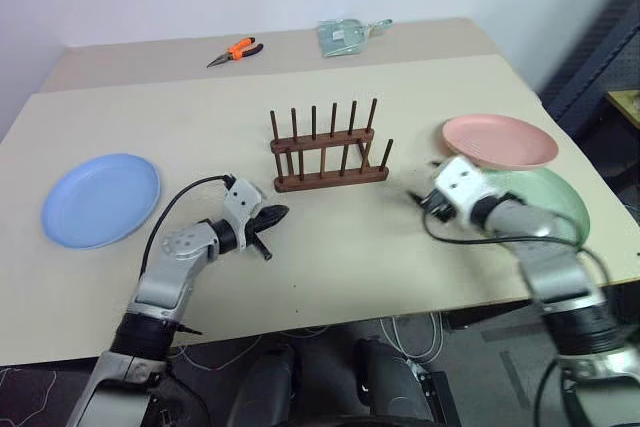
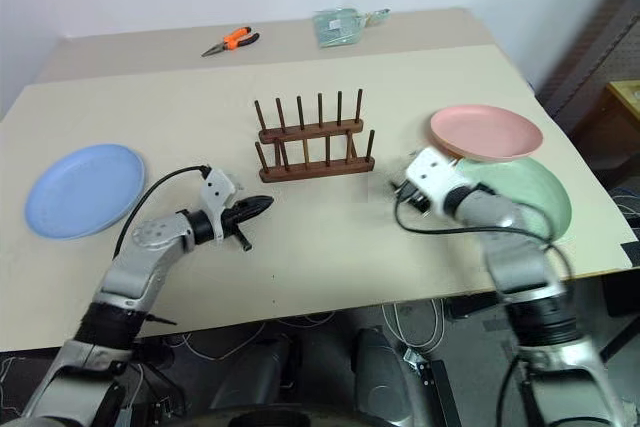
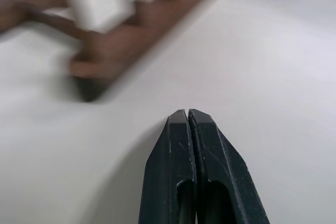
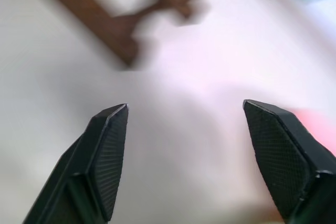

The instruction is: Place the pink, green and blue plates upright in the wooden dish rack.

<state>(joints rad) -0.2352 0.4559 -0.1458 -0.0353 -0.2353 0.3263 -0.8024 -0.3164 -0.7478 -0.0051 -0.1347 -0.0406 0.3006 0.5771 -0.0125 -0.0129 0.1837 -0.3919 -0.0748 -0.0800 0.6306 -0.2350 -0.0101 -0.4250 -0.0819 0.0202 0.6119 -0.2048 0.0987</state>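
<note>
On table (image 1: 400, 237): rack (image 1: 328, 152) at centre, empty. Blue plate (image 1: 100, 199) far left. Pink plate (image 1: 500, 140) at right, overlapping green plate (image 1: 560, 197). Left gripper (image 3: 188, 121) near rack, fingers pressed together. Right gripper (image 4: 184, 114) fingers spread, holding nothing.

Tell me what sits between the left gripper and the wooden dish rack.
Nothing: in the left eye view only bare tabletop separates the shut left gripper from the empty wooden dish rack.
</note>
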